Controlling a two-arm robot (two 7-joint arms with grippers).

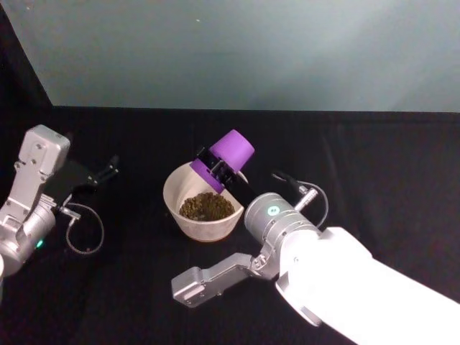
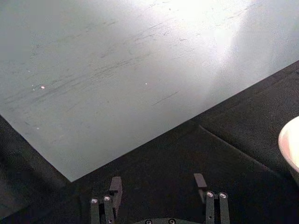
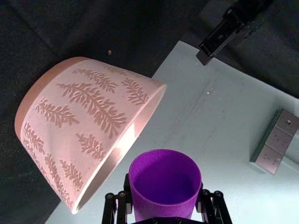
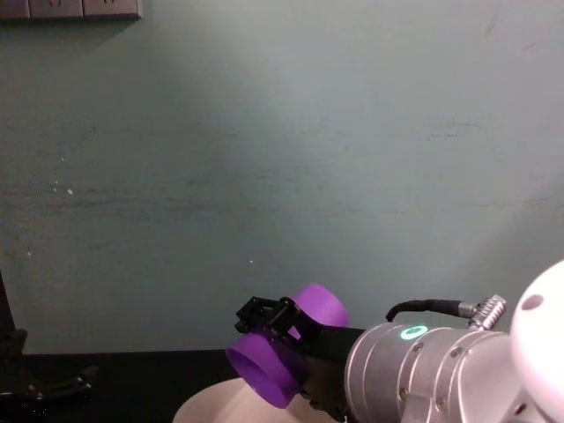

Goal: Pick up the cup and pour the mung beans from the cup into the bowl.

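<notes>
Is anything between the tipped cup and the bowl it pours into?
Nothing visible does. The right gripper holds the cup tilted directly over the bowl, mouth down toward the mung beans lying inside. The left gripper sits parked off to the left.

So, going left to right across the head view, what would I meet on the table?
Open black left gripper → wide round white bowl → right arm's silver metal wrist with its green light.

Head looks down, chest level; both see cup (image 1: 231,154).
</notes>
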